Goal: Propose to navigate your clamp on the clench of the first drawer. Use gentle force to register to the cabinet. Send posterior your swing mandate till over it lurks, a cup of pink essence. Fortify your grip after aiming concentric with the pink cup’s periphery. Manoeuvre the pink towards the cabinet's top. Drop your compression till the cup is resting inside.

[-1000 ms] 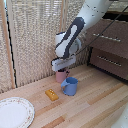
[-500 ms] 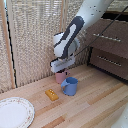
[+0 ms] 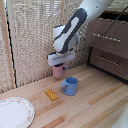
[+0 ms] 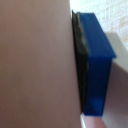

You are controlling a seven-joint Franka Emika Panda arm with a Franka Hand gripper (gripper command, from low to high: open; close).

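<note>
The exterior view takes in the whole scene: the white arm bends down from the upper right, and its hand (image 3: 59, 64) sits on top of the pink cup (image 3: 59, 72), which is held just above the wooden surface (image 3: 95, 102) close to the pale reed blind at the back. The wrist view gives none of that. It is filled almost wholly by a smooth pink wall, the pink cup (image 4: 35, 65) seen at very close range, with one blue finger pad (image 4: 96, 62) and its dark inner lining lying flat against it.

The hand appears clenched on the cup's wall (one finger pressed to it is plain; the other finger is out of frame in the wrist view and hidden behind the hand's body in the exterior view). The cup's base is clear of the surface, though the picture is soft there. The cup's handle can be seen in the exterior view.

The cabinet (image 3: 107, 45) stands at the exterior view's right, cut off by the frame edge, well apart from the cup. Two silver bar handles show on its dark drawer fronts.

Counted: two cups, one pink, one blue (image 3: 70, 86), the blue one just in front of the pink; one small yellow block (image 3: 51, 94) beside the blue one; one white plate (image 3: 15, 113), partly cropped, at the exterior view's lower left.
</note>
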